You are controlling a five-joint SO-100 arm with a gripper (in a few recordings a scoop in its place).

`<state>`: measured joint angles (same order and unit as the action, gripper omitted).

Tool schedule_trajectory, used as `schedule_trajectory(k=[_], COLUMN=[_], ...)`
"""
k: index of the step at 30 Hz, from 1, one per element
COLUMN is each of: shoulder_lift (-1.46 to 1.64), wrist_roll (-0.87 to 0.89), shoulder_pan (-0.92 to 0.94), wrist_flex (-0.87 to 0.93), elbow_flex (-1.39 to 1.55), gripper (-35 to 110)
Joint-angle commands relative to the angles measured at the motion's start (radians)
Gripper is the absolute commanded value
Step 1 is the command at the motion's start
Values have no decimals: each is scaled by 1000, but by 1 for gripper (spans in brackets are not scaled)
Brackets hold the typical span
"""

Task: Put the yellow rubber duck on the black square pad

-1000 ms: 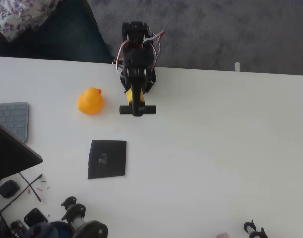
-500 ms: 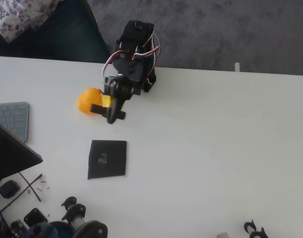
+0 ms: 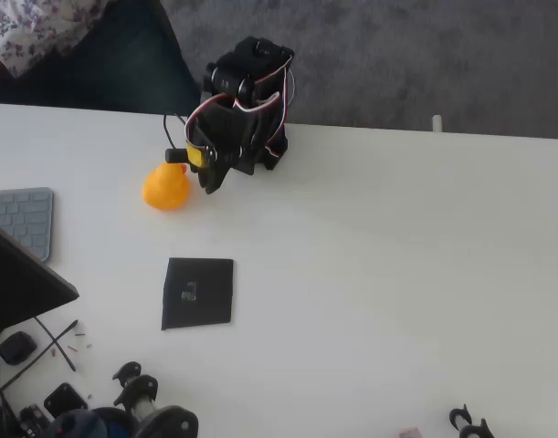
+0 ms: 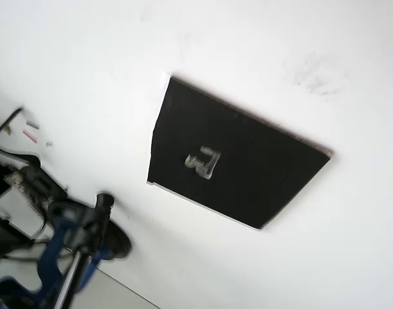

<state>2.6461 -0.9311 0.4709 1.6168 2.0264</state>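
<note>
A: From the overhead view, what does the duck [image 3: 165, 189] look like?

B: A small rounded orange-yellow blob, smooth and rubbery. It sits on the white table [image 3: 397, 274] near the far edge, toward the left end.

A: And the pad [image 3: 197, 292]?

B: A thin, flat, matte black square with a pale grey mark near its middle, lying well apart from the duck, nearer the front edge. Nothing lies on it.

A: Where is the arm [image 3: 242, 109]?

B: At the far edge, black with red and white wires. Its gripper [image 3: 189, 157] is just beside the duck, at its upper right, with a yellow part showing. I cannot tell how far the jaws stand apart, nor whether they touch the duck.

A: What else is around?

B: A grey keyboard [image 3: 23, 219] at the left edge, a dark laptop edge [image 3: 23, 283] below it, and a cluster of black parts [image 3: 96, 411] along the front left corner. A person in a floral sleeve [image 3: 32, 27] sits beyond the far left corner. The floor is grey carpet [image 3: 425, 55].

A: Now the wrist view?

B: The pad [image 4: 235, 161] lies tilted across the middle on the bare white table [image 4: 87, 51], its grey mark clearer. Small pink bits [image 4: 30, 134] and a blue-and-black tool [image 4: 61, 251] sit at the lower left.
</note>
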Motion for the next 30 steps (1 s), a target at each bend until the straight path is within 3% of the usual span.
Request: schedule_trajectory(k=[1,17,30], shoulder_lift=[12,0,9], wrist_roll=[-14,-9,-15], shoulder_pan=[29,40,371], wrist_flex=[91,140,138], elbow_flex=[-78,-127,-129], gripper=[5,5,5])
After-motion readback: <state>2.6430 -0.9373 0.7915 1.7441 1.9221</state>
